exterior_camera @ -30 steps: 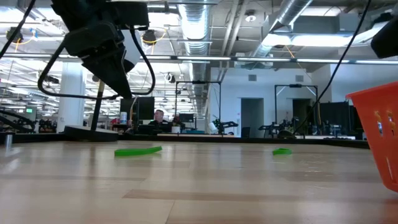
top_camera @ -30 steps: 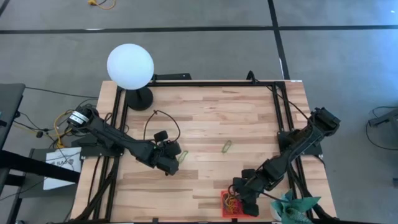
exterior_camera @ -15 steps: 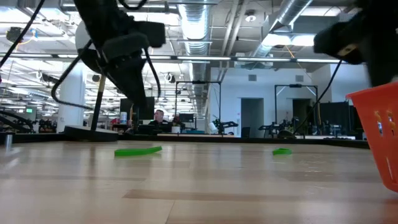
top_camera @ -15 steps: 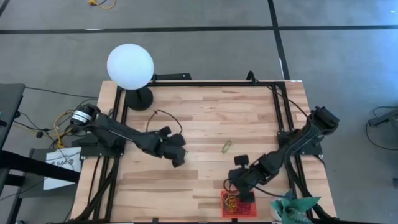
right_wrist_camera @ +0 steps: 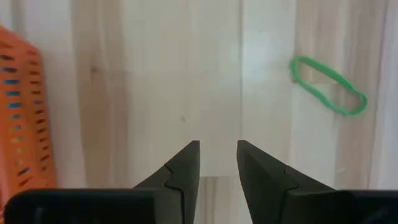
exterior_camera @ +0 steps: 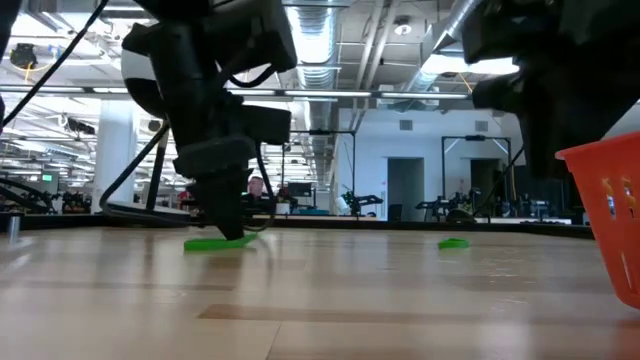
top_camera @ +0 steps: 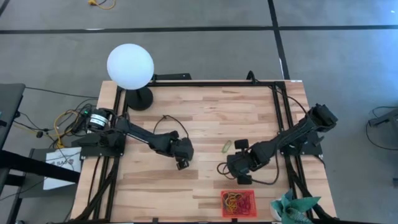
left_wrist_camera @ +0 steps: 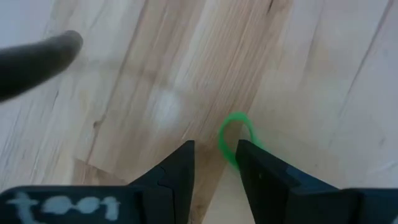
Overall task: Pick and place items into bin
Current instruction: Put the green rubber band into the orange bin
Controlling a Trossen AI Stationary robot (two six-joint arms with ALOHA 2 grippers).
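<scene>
Hands: both apart | thin green band (left_wrist_camera: pixel 235 138) at left hand (left_wrist_camera: pixel 214 160) | meshed bin (top_camera: pixel 239 203)

Both arms are showing matte black, built from chunky jointed links. Left arm (top_camera: pixel 140 134) is carrying a silver-ringed motor housing at its base, with a thin black cable looping over the wrist. Right arm (top_camera: pixel 292 140) is trailing a similar cable loop. End effector fingers (right_wrist_camera: pixel 180 171) are reading as flat dark wedges (tapered tips, faint stepped notches inside).

white globe lamp (top_camera: pixel 130 66) | teal cloth (top_camera: pixel 292 207), perhaps crumpled | wooden table (top_camera: pixel 205 112)
</scene>
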